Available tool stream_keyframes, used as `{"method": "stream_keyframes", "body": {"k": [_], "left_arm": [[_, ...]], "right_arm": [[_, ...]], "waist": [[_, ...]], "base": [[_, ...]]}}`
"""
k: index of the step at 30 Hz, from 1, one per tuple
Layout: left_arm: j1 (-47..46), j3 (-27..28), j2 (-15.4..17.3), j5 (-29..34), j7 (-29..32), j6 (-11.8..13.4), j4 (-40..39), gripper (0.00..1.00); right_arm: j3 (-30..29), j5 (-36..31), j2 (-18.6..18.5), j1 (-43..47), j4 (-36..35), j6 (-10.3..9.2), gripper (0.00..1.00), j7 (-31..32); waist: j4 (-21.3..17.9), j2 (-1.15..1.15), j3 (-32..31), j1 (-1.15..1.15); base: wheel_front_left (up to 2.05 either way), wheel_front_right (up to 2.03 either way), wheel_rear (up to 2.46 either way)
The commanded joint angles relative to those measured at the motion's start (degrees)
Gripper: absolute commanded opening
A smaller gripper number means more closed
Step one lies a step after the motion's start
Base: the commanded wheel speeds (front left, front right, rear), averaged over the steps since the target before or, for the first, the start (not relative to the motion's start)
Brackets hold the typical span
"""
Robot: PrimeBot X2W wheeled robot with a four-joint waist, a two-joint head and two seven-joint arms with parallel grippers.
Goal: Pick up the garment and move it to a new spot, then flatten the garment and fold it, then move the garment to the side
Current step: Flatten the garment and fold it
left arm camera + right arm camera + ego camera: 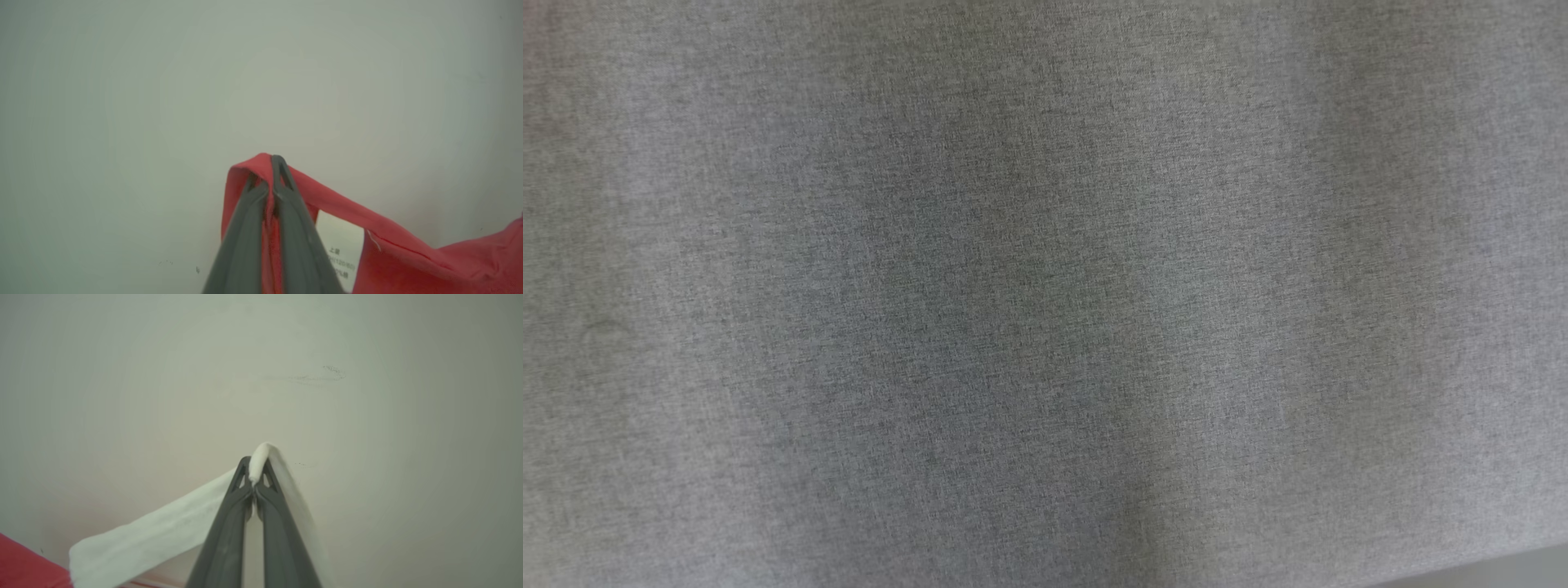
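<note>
The garment is red, with a white label hanging inside it. In the left wrist view my left gripper is shut on a fold of the red cloth, which drapes over the fingertips and runs off to the lower right. In the right wrist view my right gripper is shut on a white band of the garment. That band stretches down to the lower left, where it meets the garment's red part. Both held edges hang in front of a pale plain surface.
A grey woven cloth lies close before the head camera, with a paler strip at the lower right corner. The pale surface behind the right gripper carries a faint scribble mark.
</note>
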Motion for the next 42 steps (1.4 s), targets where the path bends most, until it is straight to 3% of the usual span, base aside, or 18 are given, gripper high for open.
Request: {"method": "stream_keyframes", "body": {"k": [1,14,22,31,36,42], "left_arm": [[-0.8,-0.5,0.0,0.3,-0.2,-0.1,0.7,0.0],[2.6,-4.6,0.0,-2.9,-4.1,-0.4,4.6,0.0],[14.9,-12.8,3.1,-9.6,-6.1,-0.3,-4.0,0.0],[35.7,-11.8,8.8,-15.2,-10.4,0.0,-13.3,0.0],[51.4,-9.3,10.7,-17.7,-11.1,2.9,-22.0,0.0],[75.1,-6.8,11.5,-19.5,-11.3,9.7,-39.0,0.0]], "right_arm": [[0.3,-0.1,0.3,-0.6,0.5,0.13,0.0,-0.4],[5.3,1.7,-1.4,1.3,3.5,0.13,0.0,-2.1],[7.0,9.4,-2.4,12.9,-1.0,0.09,0.0,-4.8],[9.3,18.2,-3.6,33.6,-12.2,0.08,0.0,-7.0],[10.3,22.3,-5.0,47.6,-20.0,0.08,0.0,-7.6],[11.0,24.8,-9.1,68.4,-30.4,0.08,0.0,-7.2]], "waist": [[0.0,-0.01,0.2,0.0],[0.5,-0.01,1.6,0.0],[0.7,-0.01,-0.9,0.0],[-0.4,-0.01,-7.7,0.0],[-1.4,-0.01,-12.5,0.0],[-1.6,-0.01,-17.6,0.0]], "base": [[0.0,0.0,0.0],[0.0,0.0,0.0],[0.0,0.0,0.0],[0.0,0.0,0.0],[0.0,0.0,0.0],[0.0,0.0,0.0]]}}
